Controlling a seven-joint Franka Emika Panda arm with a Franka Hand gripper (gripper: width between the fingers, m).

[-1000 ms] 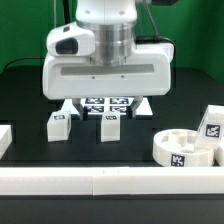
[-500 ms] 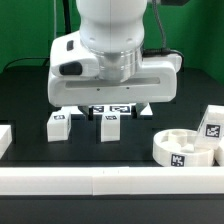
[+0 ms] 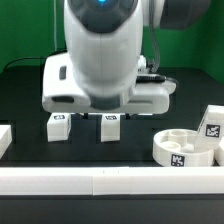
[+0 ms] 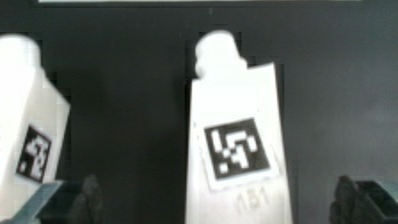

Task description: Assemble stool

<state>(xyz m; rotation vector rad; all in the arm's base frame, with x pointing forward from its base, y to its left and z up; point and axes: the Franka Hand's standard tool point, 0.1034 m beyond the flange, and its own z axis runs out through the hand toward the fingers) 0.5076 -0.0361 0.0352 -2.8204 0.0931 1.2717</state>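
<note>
Hanging low over the black table point(image 3: 22, 100), the arm point(image 3: 100, 55) fills the middle of the exterior view, its wrist pointing down at a slant and its bulk hiding whatever lies behind it. The long border rail point(image 3: 100, 182) runs across the foreground, in front of the seat point(image 3: 185, 148), the landmark used here: a round white disc lying flat with its sockets facing up, presumably so that legs can be pressed in from above. The upright leg point(image 3: 213, 122) stands at the seat's right edge; whether it sits in a socket cannot be told. Two more legs lie to the exterior view's left of the seat: the nearer leg point(image 3: 110, 127) under the wrist, and the farther leg point(image 3: 58, 126) beyond it, well apart from the seat. In the wrist view the gripper point(image 4: 217, 200) is spread wide and holds nothing, its dark fingertips point(image 4: 365, 195) flanking what is judged to be the nearer leg, apart from both its long sides. This pose suggests alignment for a grasp across the leg's width. The leg's tag point(image 4: 235, 152) faces the camera.
</note>
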